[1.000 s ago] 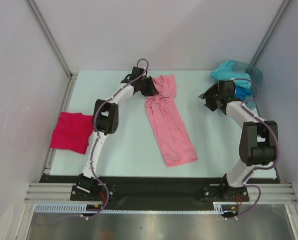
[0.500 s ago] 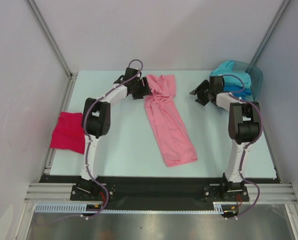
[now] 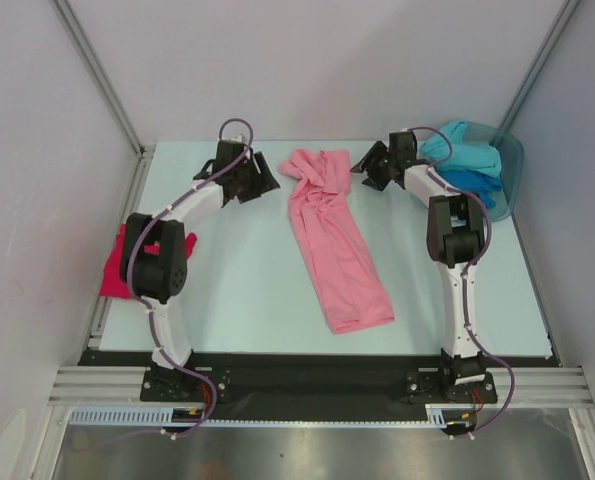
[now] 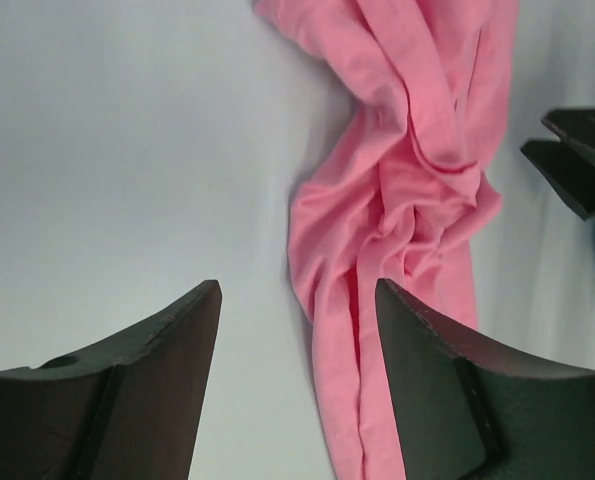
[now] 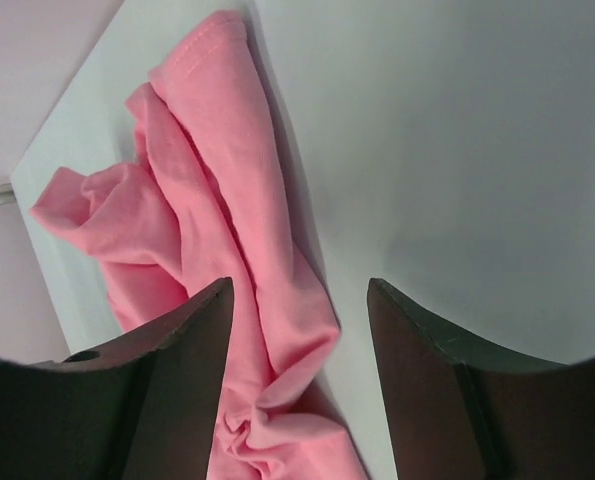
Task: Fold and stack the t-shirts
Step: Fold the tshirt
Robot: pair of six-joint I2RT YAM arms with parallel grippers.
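Left gripper [image 4: 297, 298]: jaws spread wide, empty, over pale counter [image 4: 127, 150]. Long crumpled light pink cloth t-shirt [image 4: 407, 200] lies just ahead-right of it. Right gripper [image 5: 299, 290]: spread, empty, shirt ahead-left.

We see a pale mint desk [image 3: 247, 290] boxed in by plain white panels: a back wall [image 3: 317, 70], a left wall [image 3: 37, 200] and a right wall [image 3: 582, 200]. A left post [image 3: 97, 75] and a right post [image 3: 542, 60], both aluminium, slant up from the far corners. A grey rail [image 3: 135, 185] follows the left edge. A black strip [image 3: 317, 368] and an aluminium beam [image 3: 317, 392] line the near edge, with a brushed metal sheet [image 3: 317, 450] below. The light is soft and even.
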